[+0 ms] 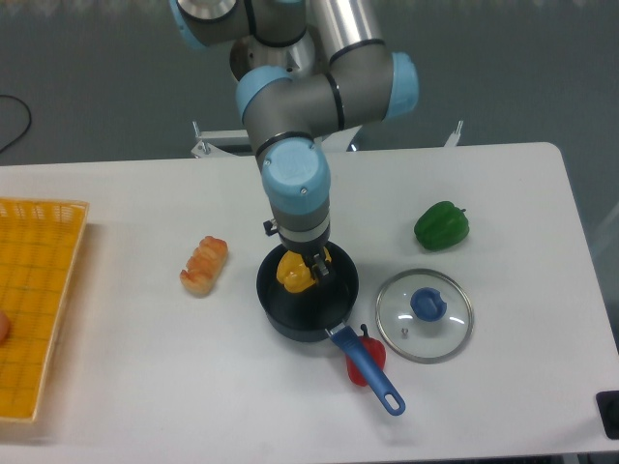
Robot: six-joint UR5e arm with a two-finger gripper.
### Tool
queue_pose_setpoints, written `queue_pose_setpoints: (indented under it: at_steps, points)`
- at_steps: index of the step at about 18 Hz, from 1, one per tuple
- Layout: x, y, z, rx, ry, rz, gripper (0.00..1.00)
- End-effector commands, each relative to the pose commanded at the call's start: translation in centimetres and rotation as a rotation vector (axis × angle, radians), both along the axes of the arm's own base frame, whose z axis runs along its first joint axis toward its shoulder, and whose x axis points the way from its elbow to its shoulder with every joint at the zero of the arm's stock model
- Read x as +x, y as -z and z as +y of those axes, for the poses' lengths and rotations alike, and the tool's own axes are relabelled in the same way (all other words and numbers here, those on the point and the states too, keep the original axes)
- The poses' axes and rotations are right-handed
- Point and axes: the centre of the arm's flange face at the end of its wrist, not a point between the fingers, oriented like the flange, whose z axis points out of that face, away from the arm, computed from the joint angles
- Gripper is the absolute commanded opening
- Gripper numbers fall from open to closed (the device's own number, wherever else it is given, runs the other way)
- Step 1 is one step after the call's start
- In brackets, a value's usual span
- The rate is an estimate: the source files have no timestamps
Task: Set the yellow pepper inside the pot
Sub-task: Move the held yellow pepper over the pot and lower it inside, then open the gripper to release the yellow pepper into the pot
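The white table (503,193) spreads out on every side of the gripper (302,270), which points straight down from the grey and light-blue arm (300,106). Far off to the gripper's left in the picture, at the table's edge, sits a yellow basket (39,290). Directly beneath the gripper is the pot (290,324), dark and round, its blue handle (370,371) running away toward the near right. To the gripper's right and slightly nearer lies the glass lid (424,315) with a blue knob, just beside the pot. The green pepper (442,224) rests further right and a little behind. Left of the gripper lies an orange bread roll (203,265). Clamped between the jaws, the yellow pepper (294,273) hangs over the pot's interior, within the rim. A red pepper (371,356) peeks out from under the handle.
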Motion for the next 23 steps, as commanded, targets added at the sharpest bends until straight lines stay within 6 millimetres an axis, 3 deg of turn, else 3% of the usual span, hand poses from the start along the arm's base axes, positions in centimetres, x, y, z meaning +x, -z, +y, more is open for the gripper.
queue_pose_setpoints:
  at_steps: [10, 23]
  points:
    - [0.3, 2.2, 1.4, -0.021, 0.010, 0.032, 0.61]
    - [0.2, 3.6, 1.5, -0.064, 0.029, 0.057, 0.64]
